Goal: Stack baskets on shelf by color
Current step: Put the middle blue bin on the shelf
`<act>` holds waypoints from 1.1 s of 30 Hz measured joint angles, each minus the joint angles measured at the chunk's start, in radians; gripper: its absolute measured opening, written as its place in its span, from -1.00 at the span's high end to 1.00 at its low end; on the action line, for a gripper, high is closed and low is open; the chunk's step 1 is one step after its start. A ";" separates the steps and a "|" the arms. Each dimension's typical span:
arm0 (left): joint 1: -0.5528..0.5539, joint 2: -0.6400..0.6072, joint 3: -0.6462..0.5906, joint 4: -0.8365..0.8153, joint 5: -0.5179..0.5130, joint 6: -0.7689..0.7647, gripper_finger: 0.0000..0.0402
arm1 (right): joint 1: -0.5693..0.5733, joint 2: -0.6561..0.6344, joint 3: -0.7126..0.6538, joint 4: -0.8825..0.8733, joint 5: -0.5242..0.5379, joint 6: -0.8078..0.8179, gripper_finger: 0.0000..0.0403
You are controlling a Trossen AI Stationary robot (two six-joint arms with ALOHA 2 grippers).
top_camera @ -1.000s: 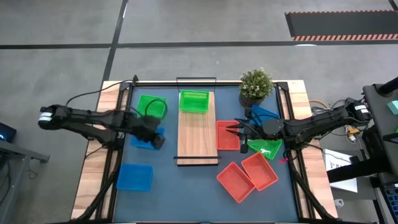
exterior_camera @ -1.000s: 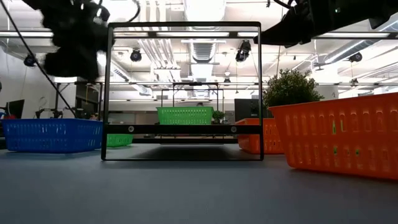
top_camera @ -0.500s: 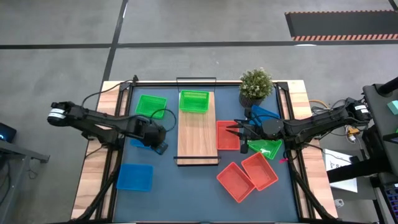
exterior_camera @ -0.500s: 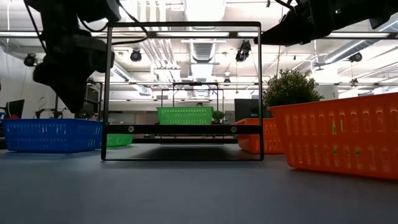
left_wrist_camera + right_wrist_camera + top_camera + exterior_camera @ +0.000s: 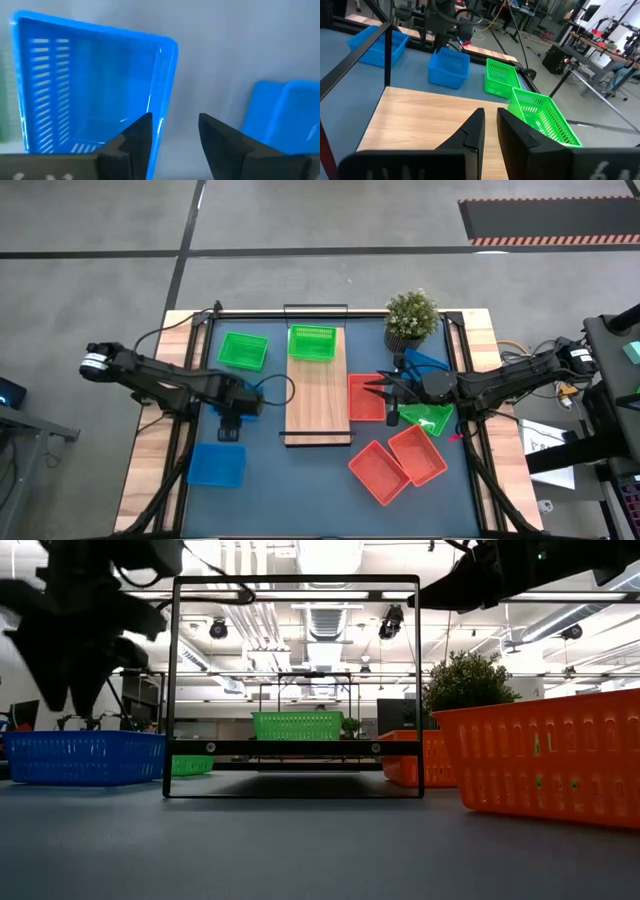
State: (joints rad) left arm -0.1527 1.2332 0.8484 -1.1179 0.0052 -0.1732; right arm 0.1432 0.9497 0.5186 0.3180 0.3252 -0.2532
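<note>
My left gripper [image 5: 232,418] [image 5: 172,135] is open and points down over the near wall of a blue basket [image 5: 254,392] [image 5: 90,85]. One finger stands over the basket's inside, the other over the bare table. A second blue basket [image 5: 217,464] [image 5: 285,115] lies nearer the near edge. One green basket [image 5: 312,344] sits on the far end of the wooden shelf [image 5: 317,395]; another green basket [image 5: 243,350] lies to the shelf's left. My right gripper [image 5: 380,392] [image 5: 491,127] waits by the shelf's right edge, open by a narrow gap, above a red basket [image 5: 362,402].
Two more red baskets [image 5: 378,472] [image 5: 417,454] lie right of the shelf's near end. A green basket [image 5: 432,420] and a blue basket [image 5: 428,362] sit under and beside my right arm. A potted plant [image 5: 411,315] stands at the far right. The shelf's black frame [image 5: 295,685] rises at its ends.
My left gripper has moved down and toward the table's near edge, and has twisted at the wrist, and points down over the blue basket's near wall. The right arm has kept still.
</note>
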 joint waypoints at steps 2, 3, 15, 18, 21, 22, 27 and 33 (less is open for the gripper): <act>-0.005 0.000 -0.016 0.000 -0.020 0.020 0.27 | 0.000 0.000 0.000 -0.005 0.000 0.011 0.79; -0.005 0.000 -0.023 0.001 -0.038 0.023 0.27 | 0.000 0.000 0.000 -0.009 0.000 0.018 0.79; -0.005 0.000 -0.130 0.088 -0.065 0.023 0.56 | 0.000 0.000 0.000 -0.028 0.000 0.034 0.79; -0.005 0.006 -0.127 0.093 -0.066 0.023 0.79 | 0.000 0.000 0.000 -0.028 0.000 0.034 0.79; -0.005 0.006 -0.121 0.091 -0.067 0.008 0.96 | 0.000 0.000 0.000 -0.028 0.000 0.034 0.79; -0.005 0.006 -0.120 0.087 -0.068 0.001 0.96 | 0.000 0.000 0.000 -0.028 0.000 0.034 0.79; -0.006 0.004 -0.066 0.030 -0.068 -0.005 0.98 | 0.000 0.000 0.000 -0.027 0.000 0.034 0.79; -0.007 0.009 0.106 -0.077 -0.101 -0.091 0.99 | 0.000 0.000 0.000 -0.026 0.000 0.034 0.79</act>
State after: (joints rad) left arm -0.1593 1.2419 0.9547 -1.1950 -0.0955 -0.2638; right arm 0.1436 0.9493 0.5186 0.2920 0.3248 -0.2188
